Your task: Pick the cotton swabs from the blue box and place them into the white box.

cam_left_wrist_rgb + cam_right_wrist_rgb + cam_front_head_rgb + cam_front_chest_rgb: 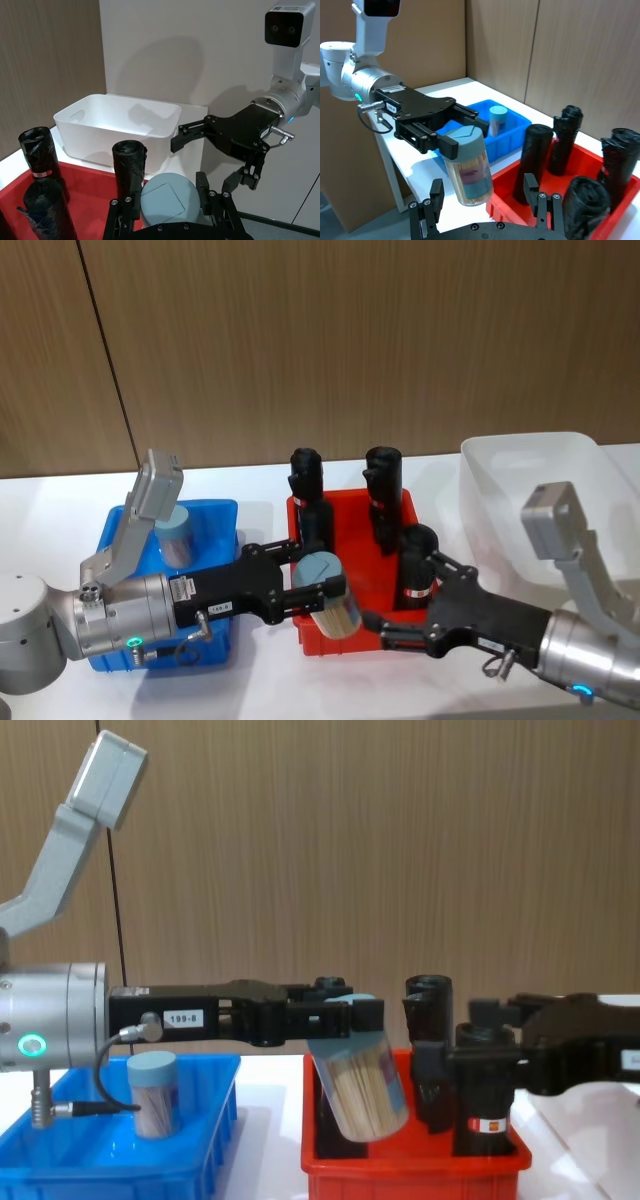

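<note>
My left gripper (pixel 318 588) is shut on a tub of cotton swabs (pixel 330 602), a clear tub with a pale blue lid. It holds the tub tilted above the near left corner of the red bin. The same tub (pixel 470 167) hangs in front of my right gripper (pixel 395 592), which is open, with its fingertips close to the tub's base. A second tub of cotton swabs (pixel 177 534) stands upright in the blue box (pixel 215 645) on the left. The white box (pixel 500 480) stands at the far right with nothing visible in it (pixel 115 122).
A red bin (pixel 340 643) sits between the two boxes and holds several upright black rolls (pixel 384 488). A wood-panelled wall runs behind the white table (pixel 60 505).
</note>
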Available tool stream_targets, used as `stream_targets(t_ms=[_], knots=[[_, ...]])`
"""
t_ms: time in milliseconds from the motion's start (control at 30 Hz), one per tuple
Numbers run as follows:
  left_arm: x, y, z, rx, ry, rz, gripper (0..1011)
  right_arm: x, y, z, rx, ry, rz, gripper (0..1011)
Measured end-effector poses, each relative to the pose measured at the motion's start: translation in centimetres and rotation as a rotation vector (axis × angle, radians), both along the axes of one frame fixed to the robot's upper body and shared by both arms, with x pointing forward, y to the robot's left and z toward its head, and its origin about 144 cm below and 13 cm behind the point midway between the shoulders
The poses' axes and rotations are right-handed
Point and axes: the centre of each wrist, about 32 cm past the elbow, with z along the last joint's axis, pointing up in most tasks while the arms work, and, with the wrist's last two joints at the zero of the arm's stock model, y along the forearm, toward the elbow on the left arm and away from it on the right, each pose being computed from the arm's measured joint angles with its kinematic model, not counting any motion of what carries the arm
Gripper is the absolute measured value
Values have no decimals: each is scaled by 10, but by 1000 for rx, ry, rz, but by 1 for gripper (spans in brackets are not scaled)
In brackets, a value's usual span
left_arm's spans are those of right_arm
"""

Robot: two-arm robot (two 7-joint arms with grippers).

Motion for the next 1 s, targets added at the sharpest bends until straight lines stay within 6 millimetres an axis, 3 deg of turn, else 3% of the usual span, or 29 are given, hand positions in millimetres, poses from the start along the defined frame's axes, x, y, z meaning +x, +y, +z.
stream_targets(t_ms=[1000], knots=[[0, 0, 0, 0, 0, 0, 660, 31, 33, -15, -56, 40, 98, 1002]])
